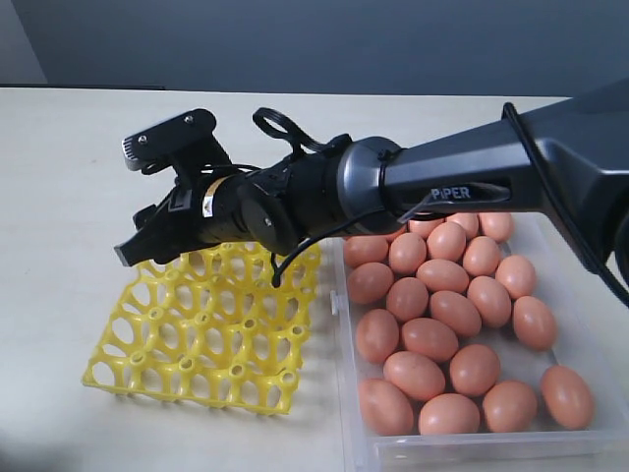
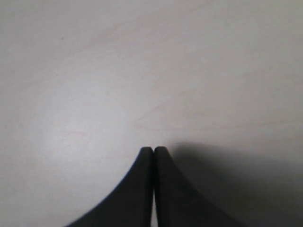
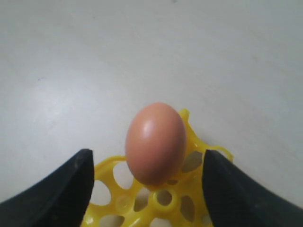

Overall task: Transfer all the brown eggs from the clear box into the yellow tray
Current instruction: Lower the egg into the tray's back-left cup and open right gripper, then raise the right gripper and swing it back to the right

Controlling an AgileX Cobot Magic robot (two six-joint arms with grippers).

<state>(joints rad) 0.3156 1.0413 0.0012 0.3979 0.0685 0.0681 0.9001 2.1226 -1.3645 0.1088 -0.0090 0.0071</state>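
One brown egg (image 3: pixel 155 142) stands on end in a corner cup of the yellow tray (image 3: pixel 165 198). My right gripper (image 3: pixel 147 153) is open around it, with a gap between the egg and each finger. In the exterior view the right gripper (image 1: pixel 138 246) hangs over the far left corner of the yellow tray (image 1: pixel 197 344) and hides that egg. Several brown eggs (image 1: pixel 432 324) lie in the clear box (image 1: pixel 346 393) to the right of the tray. My left gripper (image 2: pixel 154 149) is shut with nothing in it, above bare table.
The right arm (image 1: pixel 472 182) reaches from the right across the far end of the clear box to the tray. Pale tabletop (image 1: pixel 59 197) surrounds the tray on the left and in front. The other tray cups in view hold nothing.
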